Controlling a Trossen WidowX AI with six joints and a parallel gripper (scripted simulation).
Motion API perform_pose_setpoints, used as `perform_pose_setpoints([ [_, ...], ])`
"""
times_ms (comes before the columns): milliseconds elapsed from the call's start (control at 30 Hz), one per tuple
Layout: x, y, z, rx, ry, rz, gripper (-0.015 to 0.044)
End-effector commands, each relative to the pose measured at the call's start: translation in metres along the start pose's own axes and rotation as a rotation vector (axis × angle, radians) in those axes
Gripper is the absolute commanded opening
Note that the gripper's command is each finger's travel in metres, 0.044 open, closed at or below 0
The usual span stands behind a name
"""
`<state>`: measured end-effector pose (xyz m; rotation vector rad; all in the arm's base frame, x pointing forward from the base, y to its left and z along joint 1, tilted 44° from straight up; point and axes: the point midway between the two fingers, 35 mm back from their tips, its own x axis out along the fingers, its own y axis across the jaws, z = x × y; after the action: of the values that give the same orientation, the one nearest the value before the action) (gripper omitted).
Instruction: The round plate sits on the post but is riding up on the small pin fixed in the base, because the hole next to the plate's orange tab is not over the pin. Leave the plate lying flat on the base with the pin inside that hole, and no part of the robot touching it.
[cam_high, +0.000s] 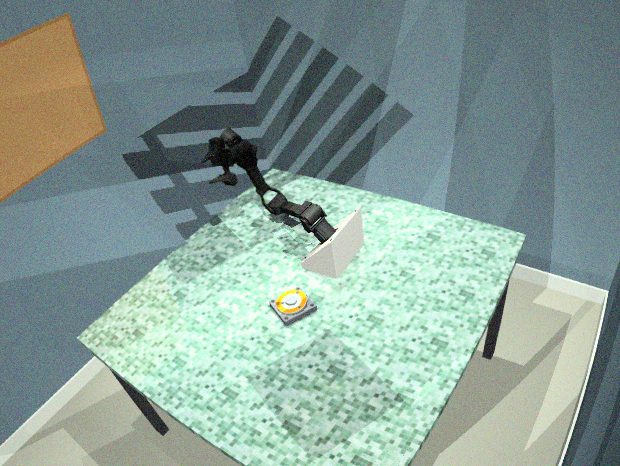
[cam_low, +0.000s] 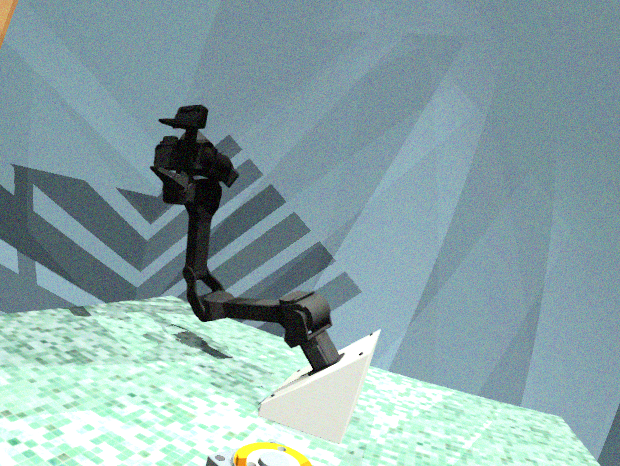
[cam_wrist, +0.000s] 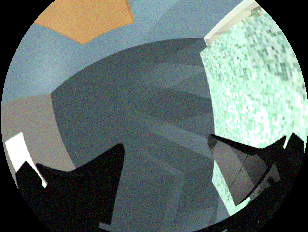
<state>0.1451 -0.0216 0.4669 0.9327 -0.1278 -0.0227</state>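
Jaws of the gripper (cam_high: 216, 161) stand wide, holding nothing, upper left of the top view; plate (cam_high: 291, 300), mid-frame on its base (cam_high: 304, 314), looks light, rigid; best gripped at its orange rim.

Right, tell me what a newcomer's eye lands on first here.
The black arm folds up and back from its white wedge mount, its open pincer raised beyond the table's far edge. Nearer, the orange-rimmed round plate sits on its grey base, alone on the green mosaic table.
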Motion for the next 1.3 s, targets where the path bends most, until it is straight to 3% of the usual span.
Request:
perform_pose_setpoints([
  [0, 0.001, 0.001, -0.003, -0.004, 0.005, 0.002, 0.0374],
  [233, 0.039, 0.022, -0.098, -0.362, 0.098, -0.096, 0.019],
  [333, 0.044, 0.018, -0.122, -0.45, 0.162, -0.085, 0.0111],
  [467, 0.076, -0.001, -0.173, -0.683, 0.244, -0.213, 0.0006],
  [833, 0.136, -0.09, -0.253, -1.065, 0.478, -0.54, 0.0],
  [967, 0.152, -0.148, -0.276, -1.196, 0.624, -0.71, 0.0],
  [1267, 0.152, -0.279, -0.301, -1.357, 0.995, -1.08, 0.0],
])
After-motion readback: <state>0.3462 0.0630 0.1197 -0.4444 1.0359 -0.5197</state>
